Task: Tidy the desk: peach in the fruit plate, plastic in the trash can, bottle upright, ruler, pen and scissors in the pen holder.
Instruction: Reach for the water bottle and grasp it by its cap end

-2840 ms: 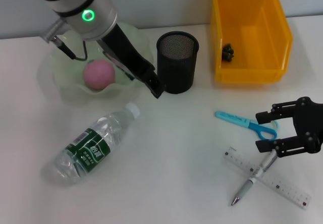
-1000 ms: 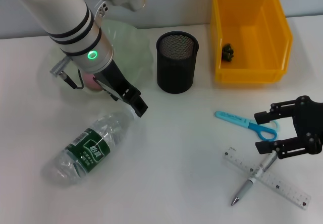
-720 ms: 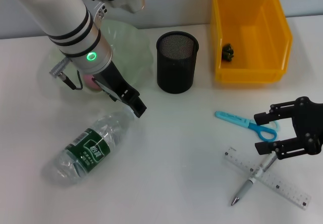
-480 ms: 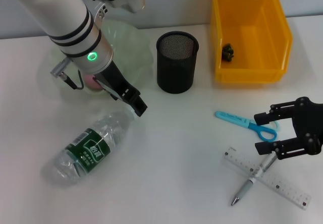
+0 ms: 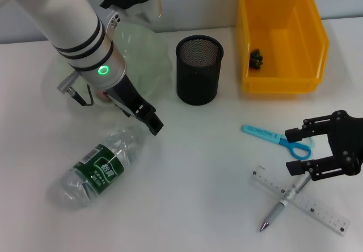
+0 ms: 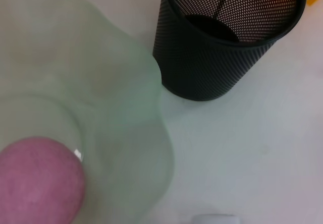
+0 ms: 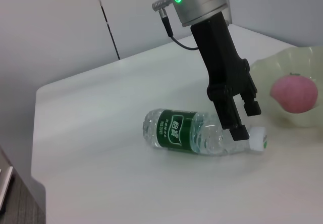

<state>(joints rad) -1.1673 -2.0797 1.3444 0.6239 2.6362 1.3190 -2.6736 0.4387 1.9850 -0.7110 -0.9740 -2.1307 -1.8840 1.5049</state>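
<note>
We see a white worktop (image 5: pixel 198 167) partway through being tidied. The pink peach (image 7: pixel 294 92) already lies in the pale green fruit plate (image 5: pixel 156 50) at the back left, so we judge that step done. A small dark scrap, likely the plastic (image 5: pixel 256 58), sits inside the yellow bin (image 5: pixel 281 85) at the back right that serves as trash can, so that step looks done too. The clear bottle (image 5: pixel 102 166) with a green label lies on its side at the front left, its white cap pointing toward the plate, not yet stood up. The left gripper (image 5: pixel 154 125) hangs just over the cap end of the bottle; in the right wrist view its jaws stand wide apart and hold nothing. We take righting the bottle as the step in hand. The black mesh pen holder (image 5: pixel 199 69) stands between plate and bin and appears empty. The blue scissors (image 5: pixel 278 139), the clear ruler (image 5: pixel 323 213) and the pen (image 5: pixel 282 203) lying across it all rest at the front right. The right gripper (image 5: pixel 296 150) hovers over them, jaws wide and empty, near the scissors' handles.
</note>
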